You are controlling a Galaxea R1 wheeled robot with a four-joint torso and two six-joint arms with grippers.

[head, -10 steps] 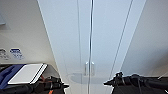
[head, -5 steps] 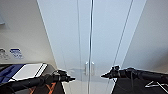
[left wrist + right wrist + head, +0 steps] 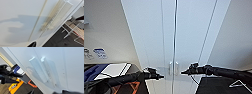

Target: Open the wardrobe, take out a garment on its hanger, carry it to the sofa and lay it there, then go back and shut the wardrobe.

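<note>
Both arms are closing in on the tall white wardrobe's (image 3: 184, 37) small white handles (image 3: 173, 68); left pincer (image 3: 160, 76) and right pincer (image 3: 183, 72) now flank them, fingers spread wide open; doors not yet opened.

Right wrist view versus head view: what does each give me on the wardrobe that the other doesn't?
Right wrist view alone: the two handles seen close from the side, as raised white bars standing off the door faces, with an orange object on the dark floor beyond.

Head view alone: both arms together, the left gripper and right gripper flanking the handles from either side, and the doors running up the frame.

Both: the white wardrobe with doors shut, and the handle pair at the centre seam.
</note>
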